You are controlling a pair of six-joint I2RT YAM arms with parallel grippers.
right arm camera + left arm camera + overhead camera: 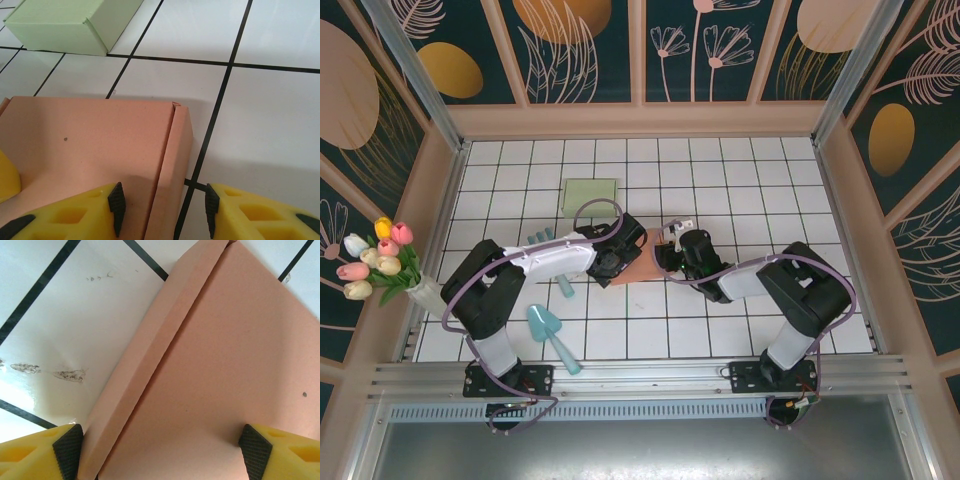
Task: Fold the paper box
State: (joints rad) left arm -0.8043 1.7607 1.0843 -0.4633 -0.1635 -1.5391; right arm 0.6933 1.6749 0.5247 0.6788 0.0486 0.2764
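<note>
left gripper (161, 447) spread wide over the flat salmon-pink paper box (640, 270), a raised side wall between its jaws | right gripper (165, 210) open, astride a raised side wall | box at centre of white tiled tabletop (740, 170) | pale green folded paper box (590, 195) nearer far edge, apart

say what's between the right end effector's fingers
The paper box side wall and a strip of bare table, seen in the right wrist view inside the open right end effector.

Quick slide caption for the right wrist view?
Right gripper open astride the raised side flap of the pink paper box; green box beyond.
</note>
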